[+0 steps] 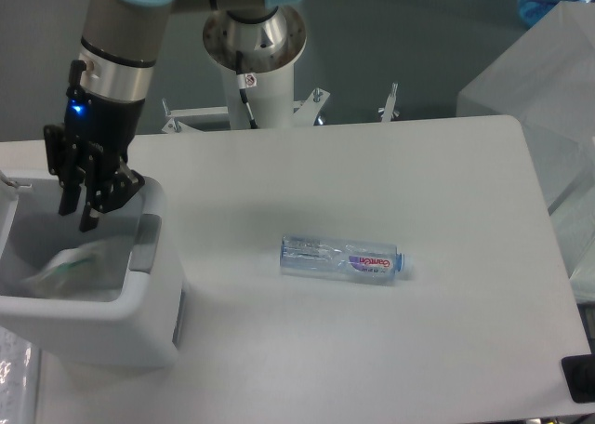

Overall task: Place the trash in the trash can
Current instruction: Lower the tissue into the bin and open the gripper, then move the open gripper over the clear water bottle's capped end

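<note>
The white trash can (121, 317) stands at the table's left edge, its grey panel facing right. A crumpled white wrapper (72, 264) with a green mark lies inside it, blurred. My gripper (78, 217) hangs over the can's far rim, open, with nothing between its fingers. The clear water bottle (340, 258) with the pink-purple label lies on its side near the table's middle, well to the right of the gripper.
The arm's white base column (253, 71) rises behind the table's far edge. A translucent plastic-covered box (548, 89) stands at the right. A dark object (581, 377) sits at the front right corner.
</note>
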Controlling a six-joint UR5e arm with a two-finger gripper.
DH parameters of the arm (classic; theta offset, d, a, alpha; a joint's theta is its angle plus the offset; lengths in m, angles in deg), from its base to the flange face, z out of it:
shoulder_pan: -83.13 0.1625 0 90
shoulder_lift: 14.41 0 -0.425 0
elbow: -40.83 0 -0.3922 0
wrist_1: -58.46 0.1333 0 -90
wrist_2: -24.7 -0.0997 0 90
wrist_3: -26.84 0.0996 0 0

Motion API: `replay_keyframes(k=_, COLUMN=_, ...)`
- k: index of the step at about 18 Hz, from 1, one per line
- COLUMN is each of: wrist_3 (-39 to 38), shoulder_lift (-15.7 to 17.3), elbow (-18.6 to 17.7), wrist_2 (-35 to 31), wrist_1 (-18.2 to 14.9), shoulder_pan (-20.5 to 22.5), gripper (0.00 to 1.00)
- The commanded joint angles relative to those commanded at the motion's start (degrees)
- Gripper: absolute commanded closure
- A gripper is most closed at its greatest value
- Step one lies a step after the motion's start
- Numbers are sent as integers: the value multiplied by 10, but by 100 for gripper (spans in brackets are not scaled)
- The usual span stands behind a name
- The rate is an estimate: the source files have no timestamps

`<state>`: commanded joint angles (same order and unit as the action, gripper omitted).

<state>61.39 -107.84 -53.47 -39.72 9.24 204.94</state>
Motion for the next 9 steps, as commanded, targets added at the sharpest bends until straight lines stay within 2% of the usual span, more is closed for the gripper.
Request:
replay_keyframes(k=2, wrist_3=0, shoulder_lift=5, elbow=3, wrist_2=-4, wrist_1=0, shoulder_pan=10, gripper=1)
replay_keyframes(k=9, wrist_3=11, shoulder_lift=11, elbow=2, wrist_2=0, wrist_1=7, shoulder_pan=196, gripper=1)
